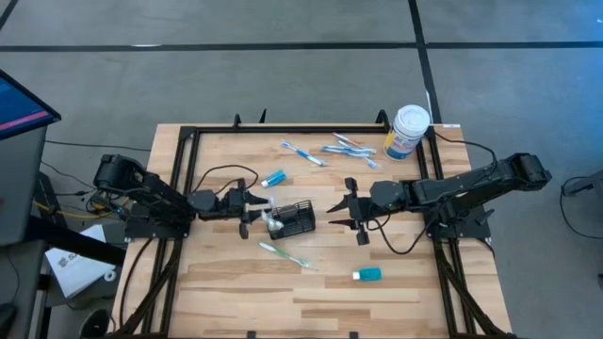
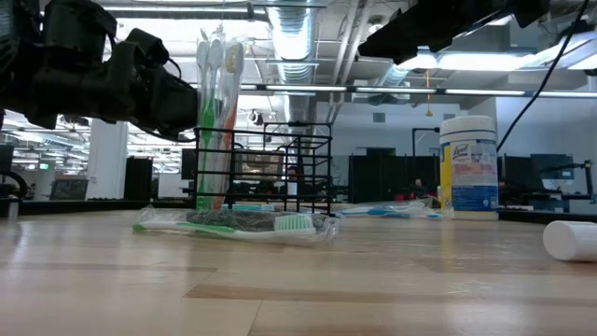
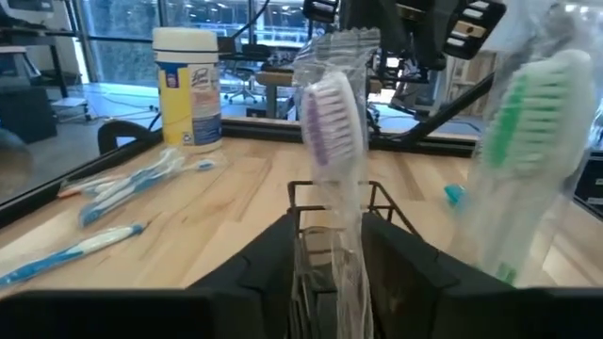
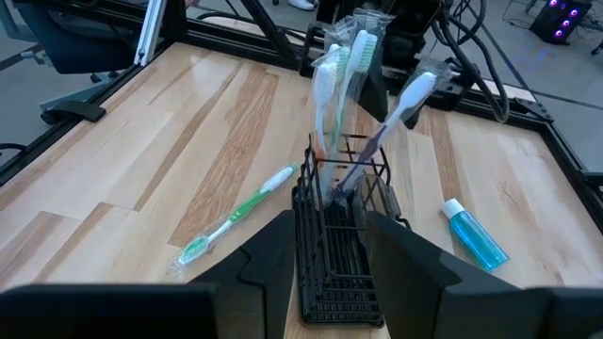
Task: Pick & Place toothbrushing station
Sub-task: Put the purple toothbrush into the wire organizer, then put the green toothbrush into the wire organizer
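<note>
From above, the toothbrushing station (image 1: 298,218) stands mid-tabletop (image 1: 236,282) between the left end effector (image 1: 252,213), just beside it, and the right end effector (image 1: 350,212), whose fingers are spread apart, likely ready to take it. The left wrist view shows a wrapped purple-bristled toothbrush (image 3: 332,132) between the left end effector's fingers above the station, apparently being loaded, though I cannot tell whether they pinch it. The right wrist view shows upright brushes in the station, with a green toothbrush (image 4: 233,217) and a blue tube (image 4: 475,235) lying nearby that could obstruct a move.

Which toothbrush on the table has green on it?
The wrapped toothbrush lying alone just in front of the black wire holder has the green-and-white handle. The loose brushes near the white canister are blue and white, except one that is orange and white.
</note>
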### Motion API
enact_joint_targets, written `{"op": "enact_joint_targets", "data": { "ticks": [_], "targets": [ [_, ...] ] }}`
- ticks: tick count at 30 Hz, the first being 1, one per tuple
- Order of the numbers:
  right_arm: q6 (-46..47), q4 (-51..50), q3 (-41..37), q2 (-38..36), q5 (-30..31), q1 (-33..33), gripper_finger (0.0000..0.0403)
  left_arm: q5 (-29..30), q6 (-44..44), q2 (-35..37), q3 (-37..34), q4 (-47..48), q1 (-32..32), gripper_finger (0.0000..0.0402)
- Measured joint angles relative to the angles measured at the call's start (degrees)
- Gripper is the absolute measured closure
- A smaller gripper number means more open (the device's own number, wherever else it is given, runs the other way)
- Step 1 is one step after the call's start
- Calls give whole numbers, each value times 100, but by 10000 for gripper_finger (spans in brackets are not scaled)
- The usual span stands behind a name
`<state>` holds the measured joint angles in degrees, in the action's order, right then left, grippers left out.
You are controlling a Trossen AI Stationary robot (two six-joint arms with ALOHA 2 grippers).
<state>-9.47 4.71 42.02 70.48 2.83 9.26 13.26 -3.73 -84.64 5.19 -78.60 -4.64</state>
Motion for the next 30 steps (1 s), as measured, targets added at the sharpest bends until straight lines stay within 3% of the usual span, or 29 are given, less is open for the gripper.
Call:
{"op": "enact_joint_targets", "data": {
  "ticks": [18,24,30],
  "targets": [
    [2,-2,0,0,1,0,280,19,16,1502,-247,16,0,274],
    [1,-2,0,0,2,0,280,-643,-208,2260,-245,3,-36,279],
    [1,4,0,0,2,-2,280,-765,-259,2392,82,8,-612,300]
  ]
}}
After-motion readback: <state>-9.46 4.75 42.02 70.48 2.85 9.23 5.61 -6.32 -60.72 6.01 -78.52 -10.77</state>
